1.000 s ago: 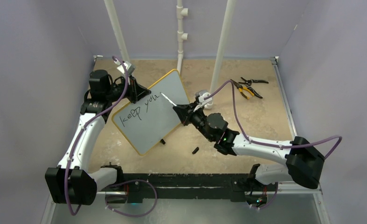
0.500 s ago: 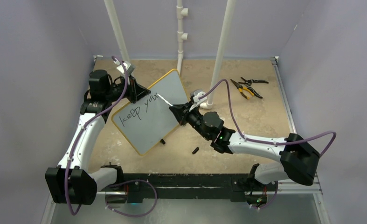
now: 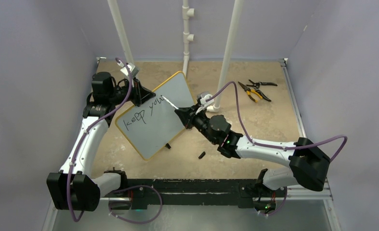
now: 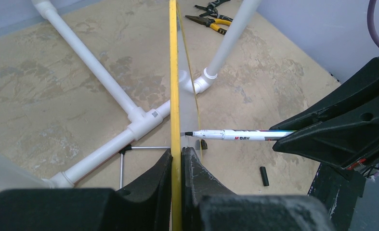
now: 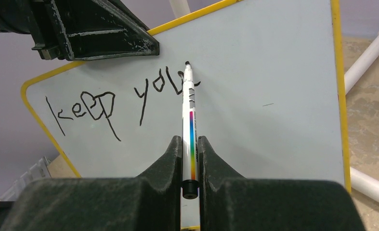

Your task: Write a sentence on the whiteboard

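Toward ten o'clock from the table's middle, the whiteboard [image 3: 164, 126] has its far-left edge hidden under my left gripper [image 4: 176, 156], which is clamped on the yellow frame. My left wrist camera sees the board only edge-on, so no writing shows there. The sentence [image 5: 141, 103] reads "keep you". The marker [image 5: 189, 106] covers the next stroke at its tip, and I can't read it. My right gripper [image 5: 189, 144] is clenched on the marker, tip against the board. A small black cap [image 3: 202, 155] lies at five o'clock from the board. Pliers [image 3: 254, 90] lie at two o'clock, past a white pipe [image 3: 228, 57] standing between them and the board.
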{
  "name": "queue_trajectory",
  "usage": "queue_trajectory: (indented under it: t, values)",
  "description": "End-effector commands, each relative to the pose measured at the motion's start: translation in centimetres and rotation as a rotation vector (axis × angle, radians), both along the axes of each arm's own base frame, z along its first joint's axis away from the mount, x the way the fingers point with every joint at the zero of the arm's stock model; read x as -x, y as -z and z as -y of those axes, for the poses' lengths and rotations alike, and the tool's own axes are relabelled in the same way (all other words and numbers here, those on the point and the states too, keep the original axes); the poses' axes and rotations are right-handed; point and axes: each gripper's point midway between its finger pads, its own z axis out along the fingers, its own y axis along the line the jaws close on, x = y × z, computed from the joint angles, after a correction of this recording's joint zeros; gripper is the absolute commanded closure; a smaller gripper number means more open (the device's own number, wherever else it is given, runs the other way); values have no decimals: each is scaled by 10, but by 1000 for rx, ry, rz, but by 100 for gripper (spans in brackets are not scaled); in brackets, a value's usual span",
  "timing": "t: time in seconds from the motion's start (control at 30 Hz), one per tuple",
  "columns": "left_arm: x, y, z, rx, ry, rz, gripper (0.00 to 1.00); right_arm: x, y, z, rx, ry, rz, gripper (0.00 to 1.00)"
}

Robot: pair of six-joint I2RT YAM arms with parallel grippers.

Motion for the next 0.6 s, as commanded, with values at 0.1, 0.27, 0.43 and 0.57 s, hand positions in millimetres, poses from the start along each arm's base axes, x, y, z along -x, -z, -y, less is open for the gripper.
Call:
queue_trajectory:
  t: [0.1,0.27,0.43,0.57]
  values:
    - [5,0,5,9,54,18,100,-1,19,12,10,34,-64,100]
    - [5,0,5,9,55,20,100,2,26,16,6,38,-89,100]
    - [5,0,5,10,54,20,100,1,24,17,-5,43,-84,100]
    - [5,-1,5,11,56,21,100,2,12,19,-37,41,-53,100]
